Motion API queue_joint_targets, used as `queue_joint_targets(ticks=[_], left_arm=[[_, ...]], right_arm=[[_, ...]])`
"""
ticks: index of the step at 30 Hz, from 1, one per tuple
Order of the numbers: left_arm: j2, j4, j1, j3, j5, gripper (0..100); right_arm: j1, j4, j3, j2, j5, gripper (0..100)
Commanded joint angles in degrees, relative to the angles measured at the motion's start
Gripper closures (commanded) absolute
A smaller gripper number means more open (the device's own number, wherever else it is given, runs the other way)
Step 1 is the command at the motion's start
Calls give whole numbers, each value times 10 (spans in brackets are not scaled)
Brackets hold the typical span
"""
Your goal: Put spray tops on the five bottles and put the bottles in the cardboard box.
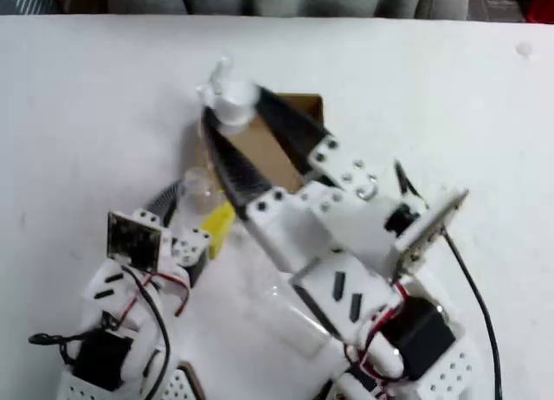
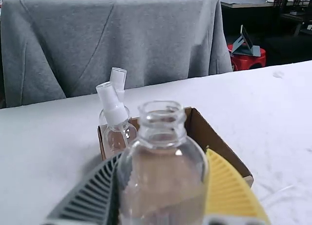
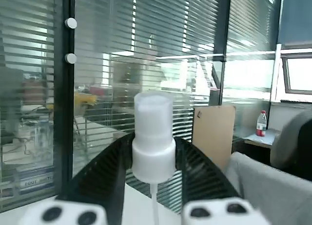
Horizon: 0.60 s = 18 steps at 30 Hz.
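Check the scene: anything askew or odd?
The front capped bottle in the cardboard box leans, its spray top tilted; a second top behind it sits at a different angle. Nothing looks spilled or damaged.

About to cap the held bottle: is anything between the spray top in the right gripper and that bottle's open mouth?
Nothing visible. The mouth of the bottle in the left gripper is open and bare; the spray top sits in the right gripper by the cardboard box, apart from the bottle.
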Motion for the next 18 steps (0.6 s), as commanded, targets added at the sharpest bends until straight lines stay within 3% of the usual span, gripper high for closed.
queue_joint_targets(ticks=[1, 7, 11, 18], left_arm=[[-11, -21, 3, -4, 4, 980], [-11, -88, 1, 46, 3, 980], [-11, -129, 1, 74, 3, 980], [-11, -134, 0, 76, 3, 980]], right_arm=[[-7, 28, -124, 87, 11, 983], [-9, 182, -273, 182, 5, 983], [-7, 202, -273, 198, 5, 983], [-7, 218, -235, 196, 4, 983]])
